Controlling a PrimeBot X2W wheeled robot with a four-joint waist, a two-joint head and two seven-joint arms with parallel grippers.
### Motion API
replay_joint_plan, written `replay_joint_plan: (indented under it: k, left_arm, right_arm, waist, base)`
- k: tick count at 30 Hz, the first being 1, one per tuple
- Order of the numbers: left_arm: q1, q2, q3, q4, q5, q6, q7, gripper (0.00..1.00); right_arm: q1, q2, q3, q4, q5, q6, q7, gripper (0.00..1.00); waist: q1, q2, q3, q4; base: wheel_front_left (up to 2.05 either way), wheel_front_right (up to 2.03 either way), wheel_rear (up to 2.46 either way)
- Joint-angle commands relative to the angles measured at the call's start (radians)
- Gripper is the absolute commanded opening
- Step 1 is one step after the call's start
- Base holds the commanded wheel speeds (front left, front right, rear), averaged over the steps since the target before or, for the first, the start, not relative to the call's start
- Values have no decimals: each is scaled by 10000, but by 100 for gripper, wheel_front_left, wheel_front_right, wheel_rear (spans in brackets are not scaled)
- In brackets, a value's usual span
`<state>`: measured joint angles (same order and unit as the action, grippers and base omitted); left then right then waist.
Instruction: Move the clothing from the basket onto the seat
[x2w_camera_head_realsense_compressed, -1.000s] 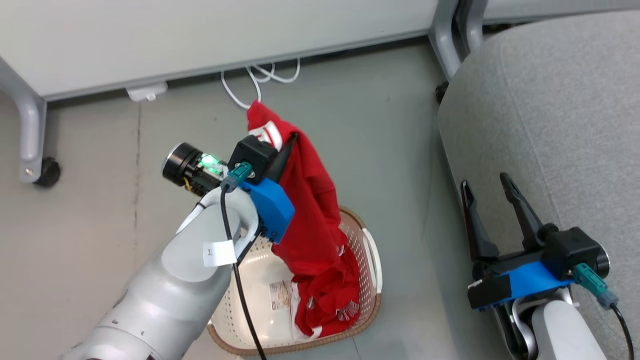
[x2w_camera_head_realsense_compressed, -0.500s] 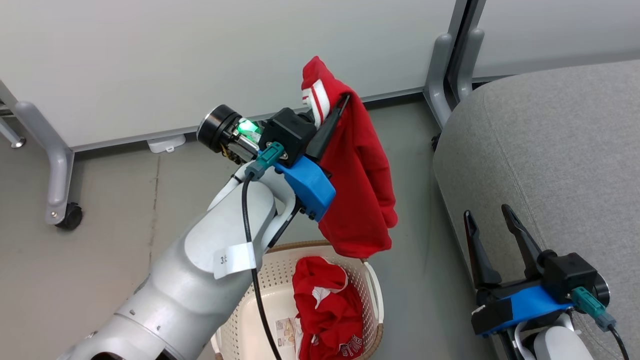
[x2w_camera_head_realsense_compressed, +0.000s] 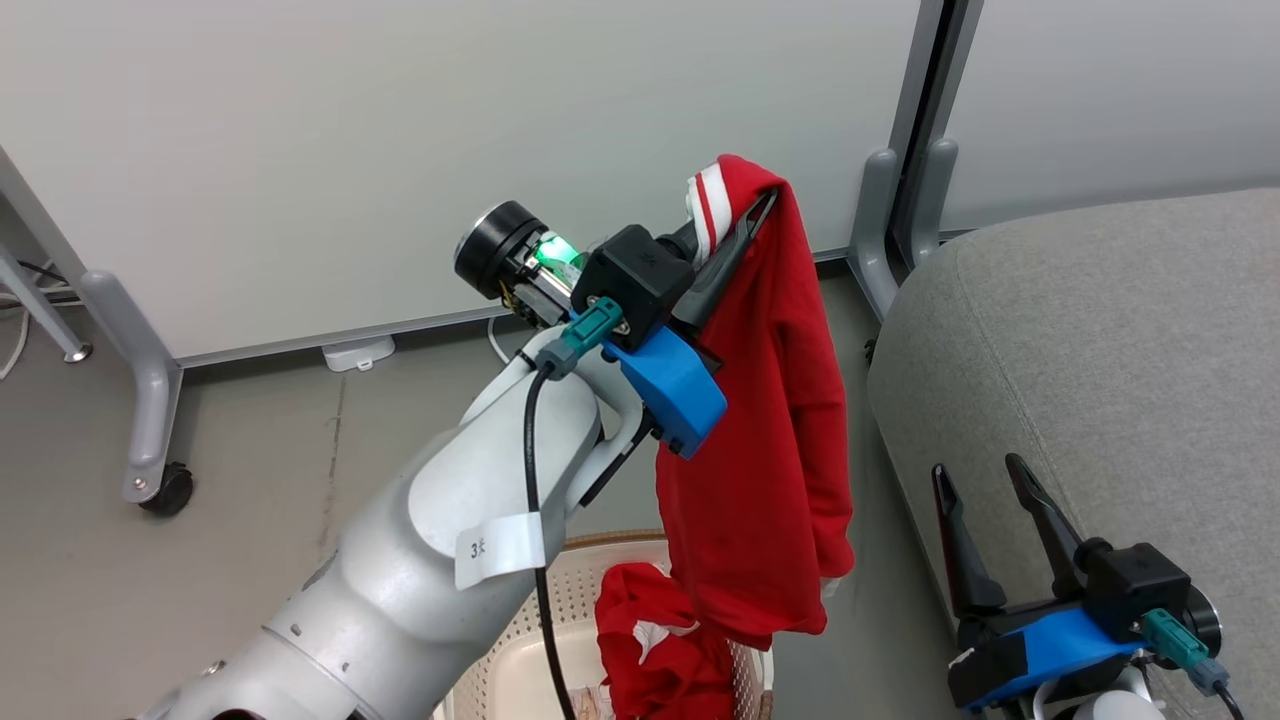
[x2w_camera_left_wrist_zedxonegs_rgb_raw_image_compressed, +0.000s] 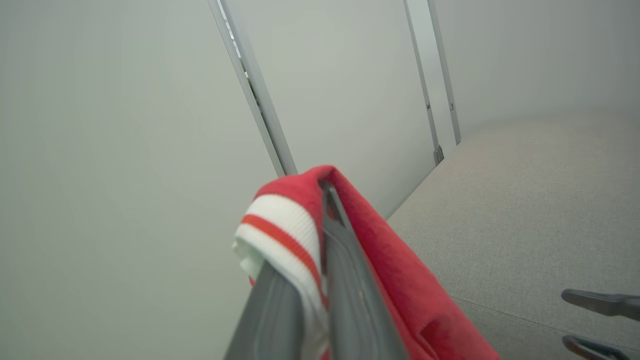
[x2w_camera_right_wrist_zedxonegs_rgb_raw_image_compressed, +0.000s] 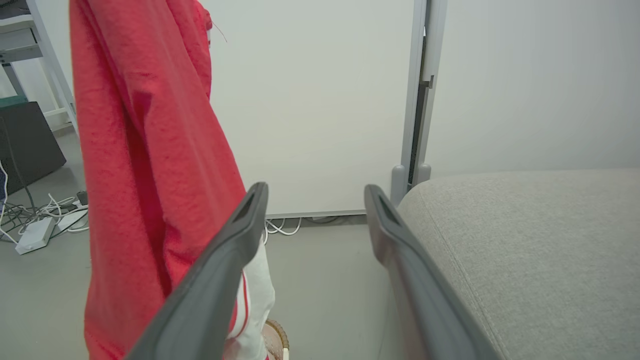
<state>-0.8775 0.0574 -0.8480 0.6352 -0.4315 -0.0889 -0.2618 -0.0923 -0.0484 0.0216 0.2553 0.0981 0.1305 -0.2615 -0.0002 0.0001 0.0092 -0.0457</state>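
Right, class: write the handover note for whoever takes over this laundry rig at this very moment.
Left end effector: shut on one red garment at its striped cuff, held high beside the seat.
Right end effector: open, empty, low by the seat's edge.
Second red garment lies in the basket.
Done: first garment lifted out.
Left: lay it on the seat, then fetch the second.

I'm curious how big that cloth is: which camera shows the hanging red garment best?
The head view: the whole red garment hangs from the left hand, top to hem. The left wrist view gives a close-up of its striped cuff pinched between the fingers; the right wrist view catches its hanging length, top cut off.
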Motion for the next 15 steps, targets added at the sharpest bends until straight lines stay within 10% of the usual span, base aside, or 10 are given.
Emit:
replay_joint_plan:
  k: [1,15]
  left_arm:
    - [127,15,8,-51,-70,-30,-47,0]
    - [95,-20,-188,-205,-154,109,-48,0]
  right_arm:
    - [152,-36,-34,-16,-17,4,-56,100]
    - [-742,-36,647,-243,-489,4,-56,100]
  waist:
    - [2,-1,-26,35]
    - [2,-1,-32,91]
  base:
    - [0,0,0]
    - [0,0,0]
